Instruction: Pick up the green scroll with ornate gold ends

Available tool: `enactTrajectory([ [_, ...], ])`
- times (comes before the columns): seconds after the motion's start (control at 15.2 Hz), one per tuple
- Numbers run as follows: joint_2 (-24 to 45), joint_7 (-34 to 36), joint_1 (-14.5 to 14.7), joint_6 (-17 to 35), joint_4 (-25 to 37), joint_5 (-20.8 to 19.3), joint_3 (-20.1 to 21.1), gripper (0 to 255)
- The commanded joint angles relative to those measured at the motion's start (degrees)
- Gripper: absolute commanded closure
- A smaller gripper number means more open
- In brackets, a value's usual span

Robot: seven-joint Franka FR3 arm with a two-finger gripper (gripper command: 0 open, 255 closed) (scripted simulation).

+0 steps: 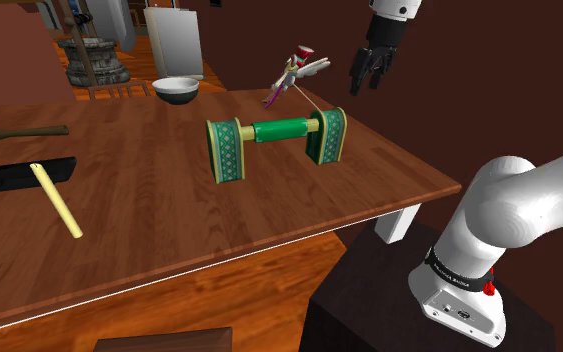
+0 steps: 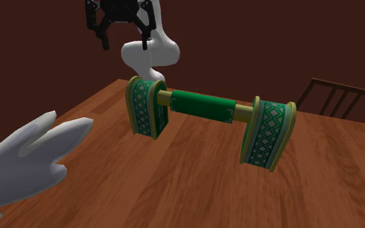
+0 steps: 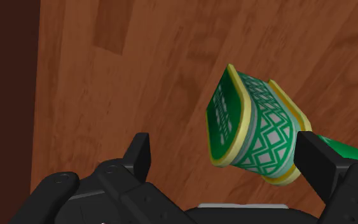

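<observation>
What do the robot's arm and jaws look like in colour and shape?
The arm has rounded white segments. A dark band near its base carries small pale lettering, with a red mark beside it. The jaws are all black: two angular fingers on a blocky body.

scroll [image 3: 254,130] cut off past one end, white shape [image 2: 25,162] cropped by edge

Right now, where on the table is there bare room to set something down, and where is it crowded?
Bare wood lies between the pale stick and the scroll, and from the scroll to the near table edge. Crowded: the far edge with the bowl and figurine, and the shoulder view's left by the black slab.
</observation>
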Motion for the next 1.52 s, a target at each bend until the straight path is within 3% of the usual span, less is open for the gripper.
enactTrajectory([
  [0.0,0.00,0.00,0.00,0.00,0.00,0.00,0.00,0],
  [0.53,17.19,-22.54,10.43,3.00,9.95,0.75,-2.13,0],
  [1.06,29.77,-43.77,18.62,2.88,17.96,2.03,-0.41,0],
  [1.45,30.65,-45.34,19.13,6.67,14.68,2.07,-0.14,0],
])
